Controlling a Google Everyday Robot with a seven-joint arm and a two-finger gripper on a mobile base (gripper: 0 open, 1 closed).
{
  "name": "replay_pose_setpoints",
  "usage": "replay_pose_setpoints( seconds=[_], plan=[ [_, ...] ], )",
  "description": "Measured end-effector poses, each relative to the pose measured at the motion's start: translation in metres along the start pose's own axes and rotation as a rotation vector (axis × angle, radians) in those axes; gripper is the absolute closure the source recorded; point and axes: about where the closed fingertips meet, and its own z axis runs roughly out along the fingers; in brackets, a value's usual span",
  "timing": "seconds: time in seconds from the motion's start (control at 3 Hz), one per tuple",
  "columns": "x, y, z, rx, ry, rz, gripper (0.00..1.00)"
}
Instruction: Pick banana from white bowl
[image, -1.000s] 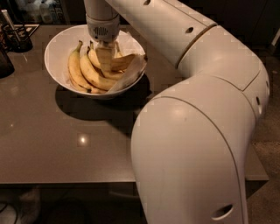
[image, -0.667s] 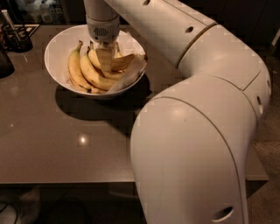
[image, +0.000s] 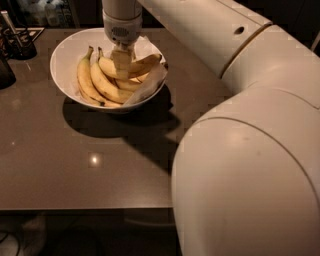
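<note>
The white bowl (image: 65, 55) stands at the back left of the brown table, with crumpled white paper (image: 148, 84) at its right rim. Several yellow bananas lie in it. The plump banana (image: 142, 64) lies across the bowl's middle, under the gripper. A slimmer long-stemmed banana (image: 82, 75) lies along the left side. My gripper (image: 122, 62) reaches straight down into the bowl and sits on the plump banana's middle, hiding part of it.
A dark holder with utensils (image: 17, 42) and a dark object (image: 5, 70) stand at the far left. My white arm (image: 240, 150) fills the right side. The table's front edge (image: 85, 207) runs along the bottom.
</note>
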Motion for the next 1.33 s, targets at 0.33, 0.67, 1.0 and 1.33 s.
replay_pose_setpoints(
  seconds=[0.33,0.67,1.0,1.33],
  plan=[
    [0.008,0.008,-0.03,0.036,-0.074,-0.004,1.0],
    [0.014,0.018,-0.052,0.053,-0.148,-0.027,1.0],
    [0.022,0.036,-0.075,0.063,-0.247,-0.065,1.0],
    [0.032,0.058,-0.091,0.066,-0.335,-0.092,1.0]
  ],
)
